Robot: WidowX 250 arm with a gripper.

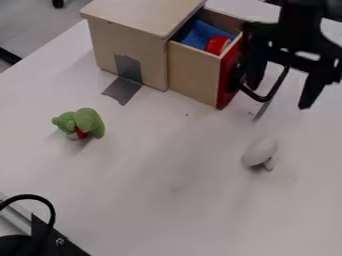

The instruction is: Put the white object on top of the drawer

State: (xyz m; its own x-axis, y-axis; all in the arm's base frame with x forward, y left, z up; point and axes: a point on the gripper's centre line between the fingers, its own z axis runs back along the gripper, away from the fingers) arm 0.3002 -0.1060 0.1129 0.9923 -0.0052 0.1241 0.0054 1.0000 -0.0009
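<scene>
In the camera view, the white rounded object [260, 151] lies on the table [167, 200], nearer the camera than the gripper [279, 95], whose fingers stand wide apart beside the open drawer's red front [228, 80].

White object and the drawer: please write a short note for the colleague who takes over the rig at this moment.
Gripper: at upper right by the drawer's black handle, fingers apart, not holding the white object; whether it touches the handle I cannot tell.
White object: on the table, below the gripper in the view.
Drawer: pulled out, with a blue item and a red one inside; cabinet top is the likely goal.
Done: no placing yet.
Left: grasp the white object, lift, set it on top, release.
</scene>
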